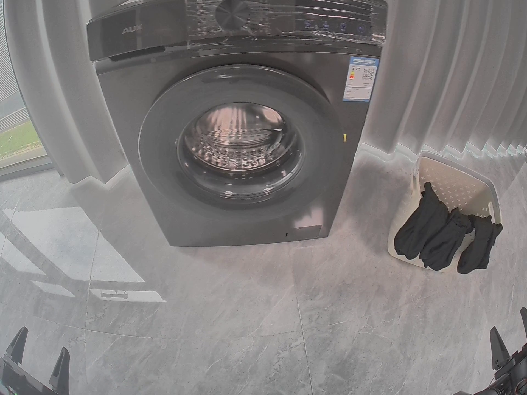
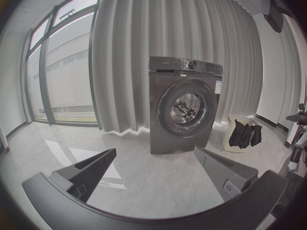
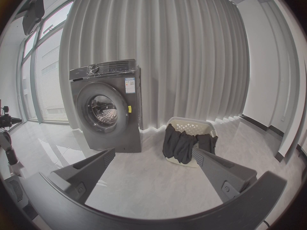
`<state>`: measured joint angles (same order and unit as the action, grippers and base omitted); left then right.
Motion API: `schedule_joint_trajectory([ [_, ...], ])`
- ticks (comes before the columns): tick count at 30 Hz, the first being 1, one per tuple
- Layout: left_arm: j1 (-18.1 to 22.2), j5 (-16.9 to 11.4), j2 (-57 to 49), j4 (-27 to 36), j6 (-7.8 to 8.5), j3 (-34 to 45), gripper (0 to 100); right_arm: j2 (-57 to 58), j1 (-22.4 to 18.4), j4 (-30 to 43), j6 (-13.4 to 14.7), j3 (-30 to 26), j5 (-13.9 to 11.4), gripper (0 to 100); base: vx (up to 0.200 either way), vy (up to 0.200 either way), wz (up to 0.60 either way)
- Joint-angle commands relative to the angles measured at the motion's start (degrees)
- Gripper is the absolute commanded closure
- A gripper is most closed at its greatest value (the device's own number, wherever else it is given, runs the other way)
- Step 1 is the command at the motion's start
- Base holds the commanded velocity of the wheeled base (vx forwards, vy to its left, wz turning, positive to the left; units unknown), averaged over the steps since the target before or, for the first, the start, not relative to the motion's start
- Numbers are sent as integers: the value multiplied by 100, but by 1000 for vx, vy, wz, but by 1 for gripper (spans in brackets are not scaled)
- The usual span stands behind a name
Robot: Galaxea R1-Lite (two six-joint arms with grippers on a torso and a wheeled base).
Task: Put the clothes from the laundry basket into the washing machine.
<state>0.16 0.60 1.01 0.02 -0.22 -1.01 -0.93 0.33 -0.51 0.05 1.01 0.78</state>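
The washing machine [image 1: 164, 111] has a plain dark grey casing. Its control panel [image 1: 137, 31] is black under glossy clear film. The drum [image 1: 241, 138] is bright silver with rows of small perforations. The label [image 1: 360, 79] is white with a blue band and coloured bars. The laundry basket [image 1: 455, 185] is cream, patterned with regular small holes. The clothes [image 1: 433, 231] are plain black. The floor [image 1: 247, 314] is pale grey tile with marble veining. The curtain [image 1: 450, 56] is grey with vertical pleats.

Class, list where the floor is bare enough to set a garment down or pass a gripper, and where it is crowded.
Bare: the broad floor between the washing machine front and the left gripper and right gripper; also the strip between machine and laundry basket. Crowded: the basket's near rim, draped with dark clothes.
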Motion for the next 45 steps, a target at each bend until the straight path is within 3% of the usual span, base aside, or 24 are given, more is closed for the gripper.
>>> schedule_joint_trajectory([
  [1, 2, 2, -75, -2, 4, 101, 0, 22, 2, -2, 4, -101, 1, 0, 0, 0, 0],
  [19, 2, 2, -75, 6, 4, 92, 0, 22, 2, -2, 4, -101, 1, 0, 33, 0, 0],
  [25, 2, 11, -75, -2, -22, 101, 0, 22, 2, -2, 4, -101, 1, 0, 200, 0, 0],
  [45, 2, 11, -75, 6, -4, 101, 0, 22, 2, -2, -5, -101, 1, 0, 0, -30, 0],
])
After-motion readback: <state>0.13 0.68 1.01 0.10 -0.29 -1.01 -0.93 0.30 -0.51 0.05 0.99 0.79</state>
